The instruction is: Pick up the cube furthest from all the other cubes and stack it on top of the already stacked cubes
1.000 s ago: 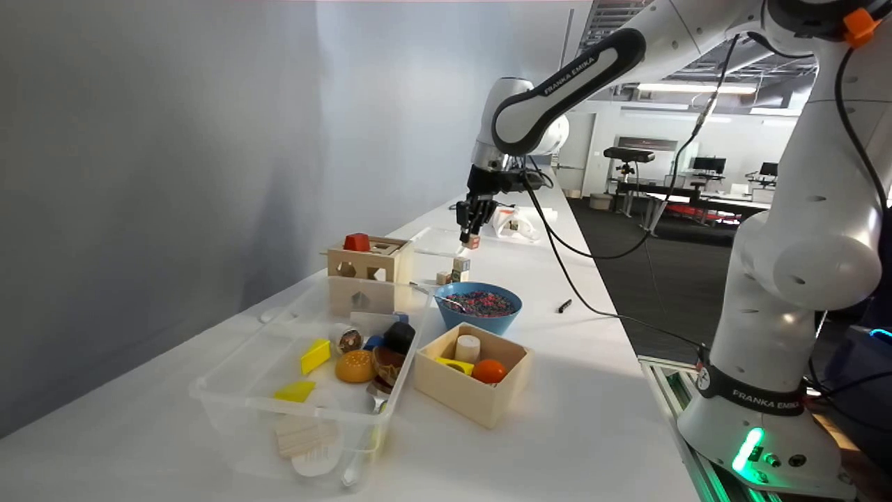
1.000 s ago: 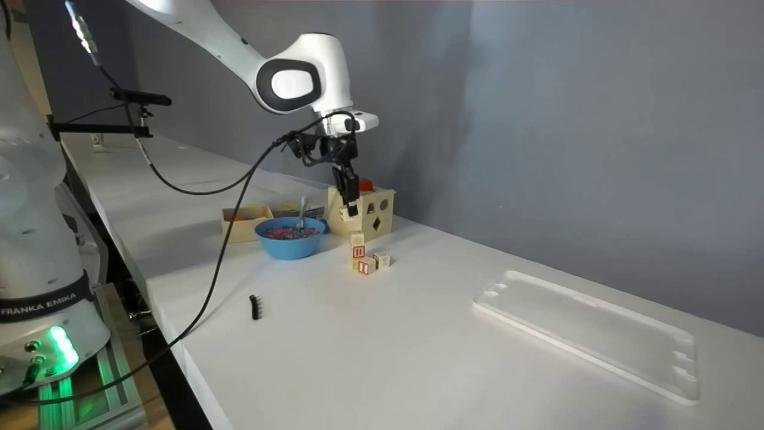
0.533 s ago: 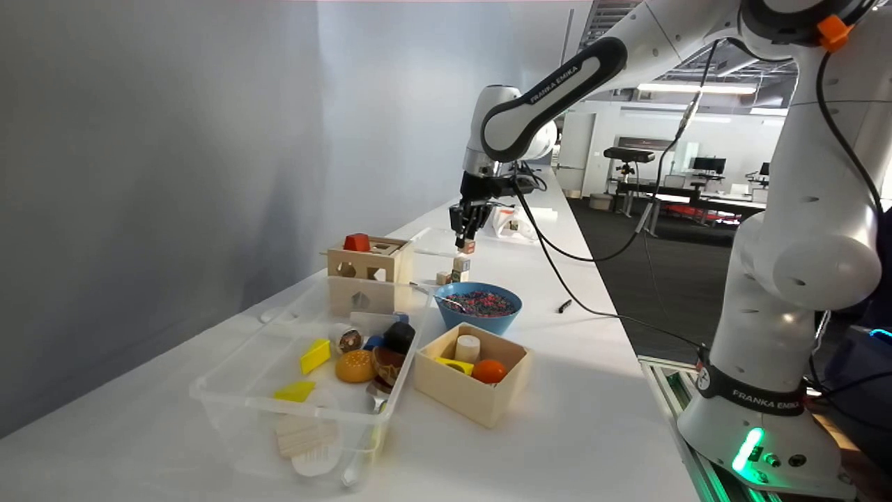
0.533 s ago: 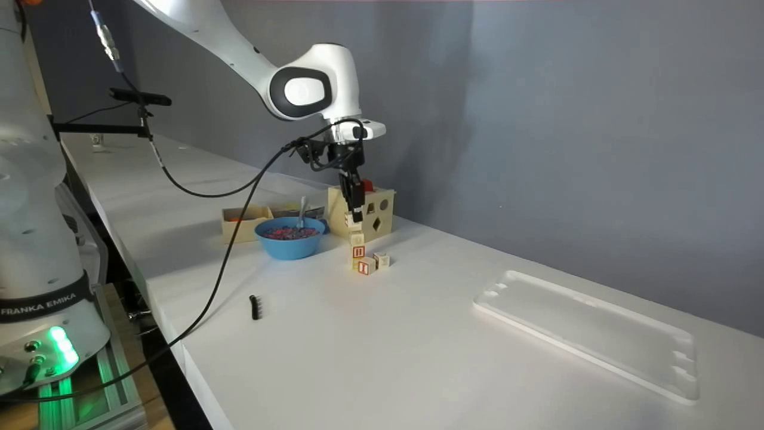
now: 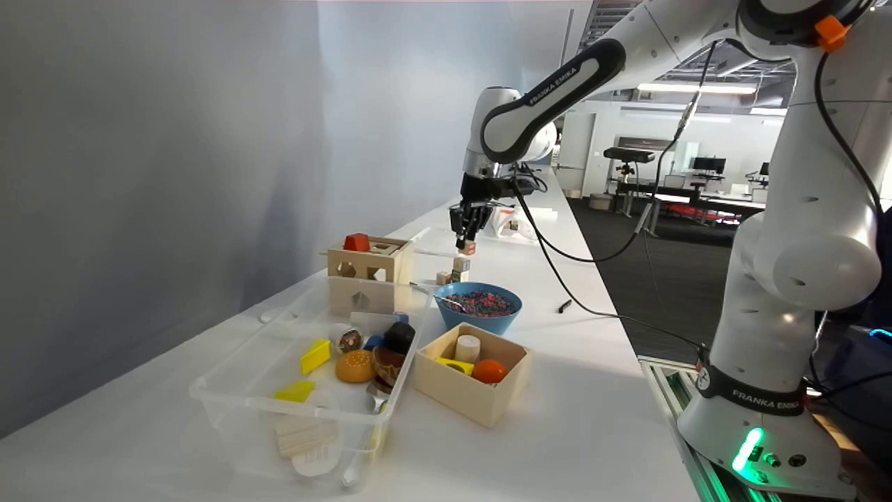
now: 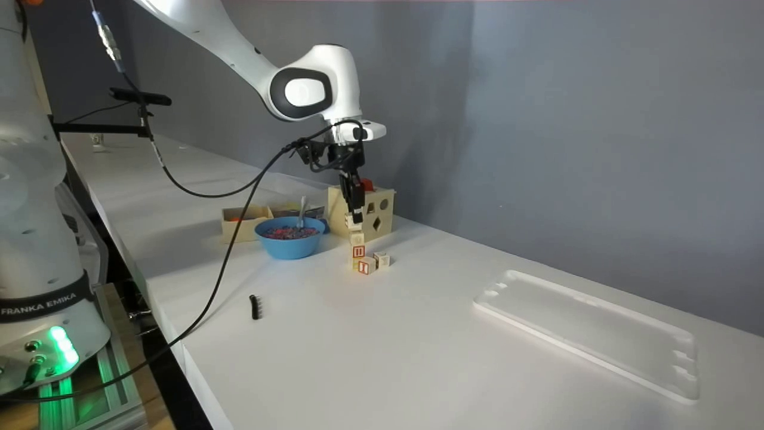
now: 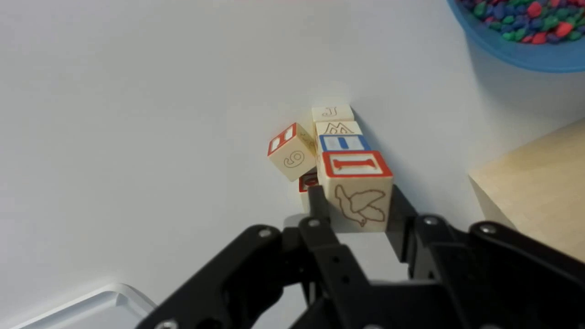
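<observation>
Only the wrist view shows bird artwork (image 7: 363,204) on the cube (image 7: 357,187) the end effector (image 7: 359,203) grips.

The held cube (image 7: 358,196) looks like smooth, matt wood with flat red paint and thin brown line-work; the stacked cubes (image 7: 345,142) share that dull finish. The hand (image 7: 358,202) is matt black, dotted with shiny metal screw heads (image 7: 430,220). Smooth blue plastic with a soft sheen forms the bowl (image 6: 288,248), and the pebbles (image 7: 534,23) in it look slightly glossy. The tub (image 5: 240,401) is clear plastic, the lid (image 6: 588,334) a frosted, milky one. The shape box (image 5: 362,265) and the open box (image 5: 453,394) are pale, smooth wood. The arm (image 5: 815,244) wears glossy white casing; the table (image 6: 388,334) is smooth with a faint sheen.
</observation>
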### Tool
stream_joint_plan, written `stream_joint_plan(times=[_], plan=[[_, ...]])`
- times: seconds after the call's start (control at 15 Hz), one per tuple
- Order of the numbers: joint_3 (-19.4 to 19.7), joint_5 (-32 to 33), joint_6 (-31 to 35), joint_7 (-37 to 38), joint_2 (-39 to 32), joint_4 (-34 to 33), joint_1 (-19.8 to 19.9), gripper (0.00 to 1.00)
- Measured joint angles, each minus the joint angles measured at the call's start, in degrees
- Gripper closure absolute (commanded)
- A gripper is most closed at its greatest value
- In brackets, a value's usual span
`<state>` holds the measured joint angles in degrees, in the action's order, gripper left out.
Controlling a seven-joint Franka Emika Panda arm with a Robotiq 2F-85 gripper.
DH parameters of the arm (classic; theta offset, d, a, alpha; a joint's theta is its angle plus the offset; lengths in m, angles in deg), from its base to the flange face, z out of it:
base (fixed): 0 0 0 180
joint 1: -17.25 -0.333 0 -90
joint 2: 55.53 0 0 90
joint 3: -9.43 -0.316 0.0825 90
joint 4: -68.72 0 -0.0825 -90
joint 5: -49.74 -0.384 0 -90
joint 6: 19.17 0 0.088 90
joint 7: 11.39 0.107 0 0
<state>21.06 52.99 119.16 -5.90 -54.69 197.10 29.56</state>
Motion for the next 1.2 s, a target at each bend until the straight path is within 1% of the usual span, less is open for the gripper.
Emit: stream_joint_plan(times=[1.2], plan=[[0.0, 0.0, 0.0, 2.8, -3.3, -2.8, 0.0, 0.91]])
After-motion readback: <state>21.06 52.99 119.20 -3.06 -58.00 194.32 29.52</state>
